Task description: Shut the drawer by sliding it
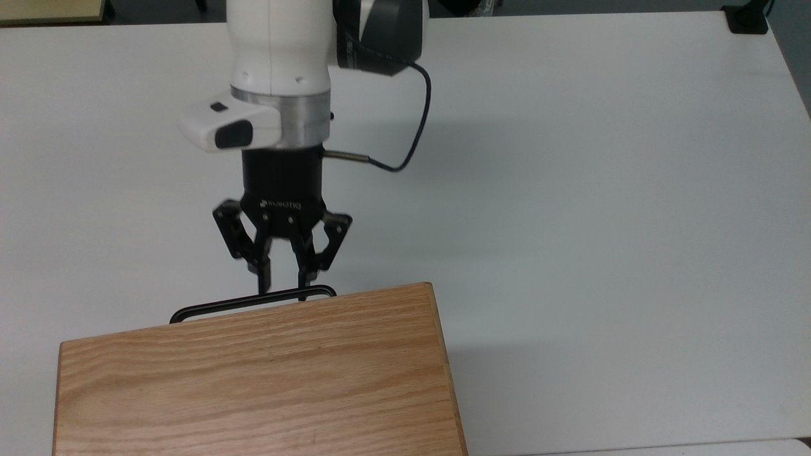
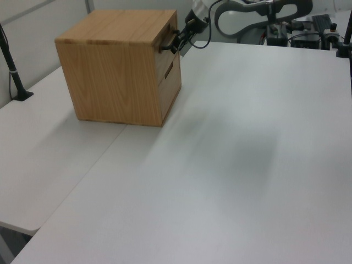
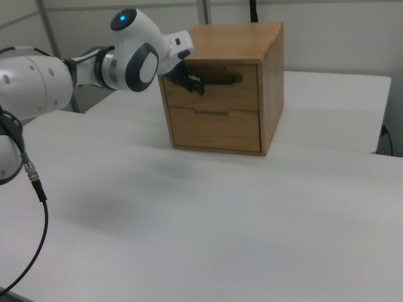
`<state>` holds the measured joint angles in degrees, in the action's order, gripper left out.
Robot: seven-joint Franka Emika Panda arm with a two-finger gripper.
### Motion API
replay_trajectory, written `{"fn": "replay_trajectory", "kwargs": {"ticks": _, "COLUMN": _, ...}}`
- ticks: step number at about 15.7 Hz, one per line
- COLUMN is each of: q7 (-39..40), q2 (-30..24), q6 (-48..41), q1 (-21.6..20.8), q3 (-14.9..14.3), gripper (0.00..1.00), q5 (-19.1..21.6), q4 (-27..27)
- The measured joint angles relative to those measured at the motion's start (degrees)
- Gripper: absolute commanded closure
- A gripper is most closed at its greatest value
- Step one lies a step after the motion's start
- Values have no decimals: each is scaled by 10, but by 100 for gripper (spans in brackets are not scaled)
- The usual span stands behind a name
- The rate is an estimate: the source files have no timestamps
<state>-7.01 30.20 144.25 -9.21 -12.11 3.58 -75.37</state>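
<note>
One drawer (image 3: 217, 88) flush in cabinet (image 1: 253, 380) | black bar handle (image 1: 253, 301) | gripper (image 1: 282, 284) parted narrowly

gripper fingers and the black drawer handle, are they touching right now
Cannot tell. In the top view the open gripper has fingertips overlapping the handle, but contact or a gap isn't plain.
</note>
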Motion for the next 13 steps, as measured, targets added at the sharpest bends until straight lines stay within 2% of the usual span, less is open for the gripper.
{"fn": "replay_trajectory", "kwargs": {"ticks": 2, "q7": 3, "q2": -47, "q6": -78, "q1": 0, "q3": 1, "gripper": 0, "q5": -1, "q4": -34}}
{"fn": "replay_trajectory", "kwargs": {"ticks": 5, "q7": 22, "q2": -128, "q6": -269, "q1": -1, "q3": 3, "gripper": 0, "q5": -4, "q4": -74}}
{"fn": "replay_trajectory", "kwargs": {"ticks": 7, "q7": 24, "q2": -175, "q6": -362, "q1": 1, "q3": 3, "gripper": 0, "q5": -4, "q4": -89}}
{"fn": "replay_trajectory", "kwargs": {"ticks": 10, "q7": 28, "q2": -244, "q6": -445, "q1": 9, "q3": 3, "gripper": 0, "q5": -5, "q4": -118}}
{"fn": "replay_trajectory", "kwargs": {"ticks": 13, "q7": 32, "q2": -300, "q6": -473, "q1": 21, "q3": 10, "gripper": 0, "q5": -5, "q4": -158}}
